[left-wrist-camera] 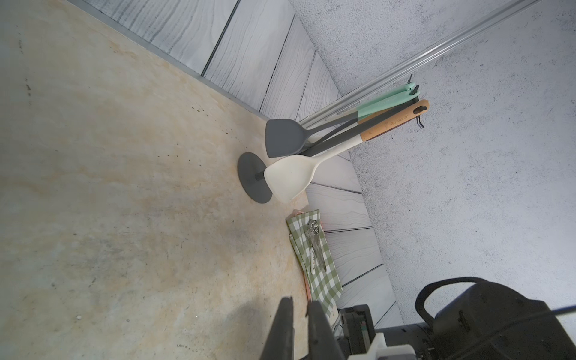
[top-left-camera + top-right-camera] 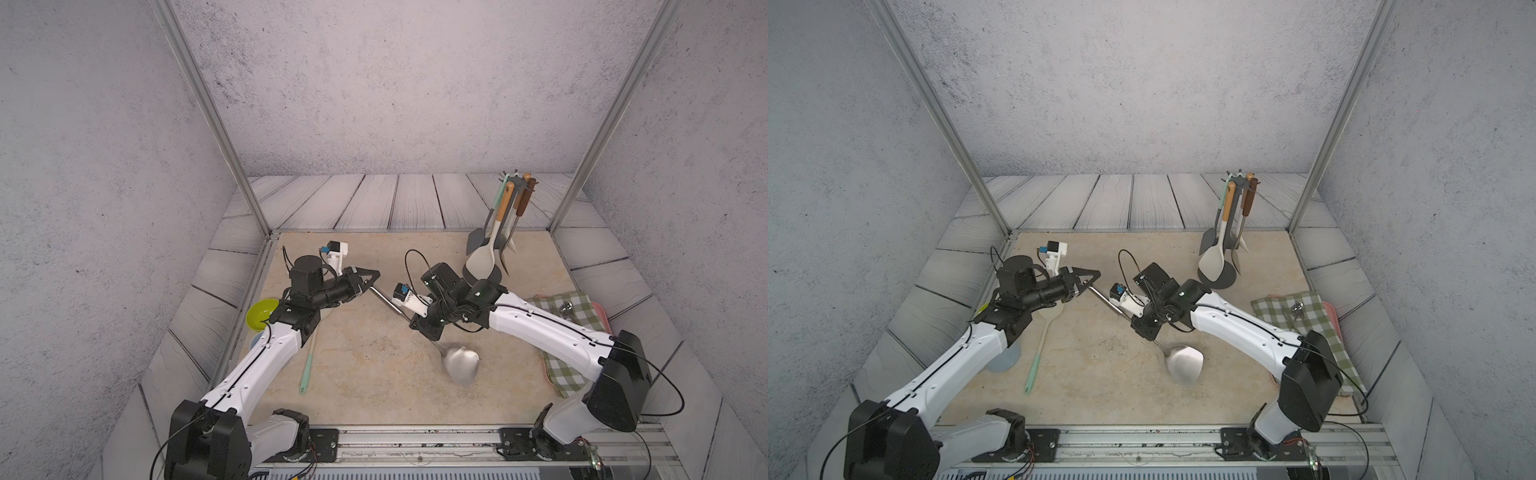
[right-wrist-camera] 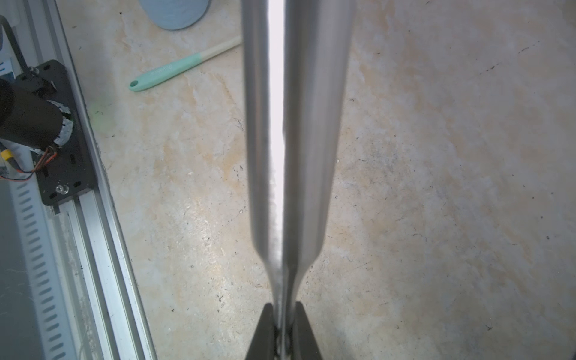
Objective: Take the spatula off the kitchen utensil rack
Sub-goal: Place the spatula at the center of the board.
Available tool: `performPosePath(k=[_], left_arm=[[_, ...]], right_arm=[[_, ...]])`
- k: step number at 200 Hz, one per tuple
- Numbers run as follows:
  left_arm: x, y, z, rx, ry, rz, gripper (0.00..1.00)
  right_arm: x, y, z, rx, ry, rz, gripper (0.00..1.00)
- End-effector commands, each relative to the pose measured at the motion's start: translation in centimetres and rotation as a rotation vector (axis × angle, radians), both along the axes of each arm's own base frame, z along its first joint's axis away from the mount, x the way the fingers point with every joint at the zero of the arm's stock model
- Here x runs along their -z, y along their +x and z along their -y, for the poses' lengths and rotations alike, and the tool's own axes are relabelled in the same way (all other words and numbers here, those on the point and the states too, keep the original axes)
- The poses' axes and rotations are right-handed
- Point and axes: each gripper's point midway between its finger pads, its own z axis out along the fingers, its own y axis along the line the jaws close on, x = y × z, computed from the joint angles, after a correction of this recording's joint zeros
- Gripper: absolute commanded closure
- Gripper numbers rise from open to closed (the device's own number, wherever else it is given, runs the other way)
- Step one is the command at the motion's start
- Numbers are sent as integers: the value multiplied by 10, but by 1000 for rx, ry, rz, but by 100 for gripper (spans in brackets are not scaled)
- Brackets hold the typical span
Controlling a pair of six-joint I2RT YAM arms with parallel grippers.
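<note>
Two grippers round one steel spatula (image 2: 461, 363), already off the kitchen utensil rack (image 1: 249, 180) at far right, tilted over mid worktop. Right gripper (image 3: 283, 311): jaws clamped on handle, holding it up. Left gripper (image 2: 374, 275): jaws together at handle's far end, prob for a handover; can't tell if gripping.

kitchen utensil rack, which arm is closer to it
Right. The right arm bends close by the rack, at its base; the left arm is well away, on the other side.
</note>
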Motion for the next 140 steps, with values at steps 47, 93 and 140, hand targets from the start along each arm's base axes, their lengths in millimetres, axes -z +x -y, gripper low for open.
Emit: performPosePath(k=[47, 93, 140], left_arm=[[-2, 19, -13, -156, -34, -11, 100], [-3, 28, -31, -291, -79, 3, 100], [-9, 26, -48, -386, -148, 37, 100]], right_arm=[[-35, 28, 4, 231, 72, 62, 47], [-37, -2, 3, 424, 251, -234, 22], [-36, -3, -6, 720, 407, -662, 16]])
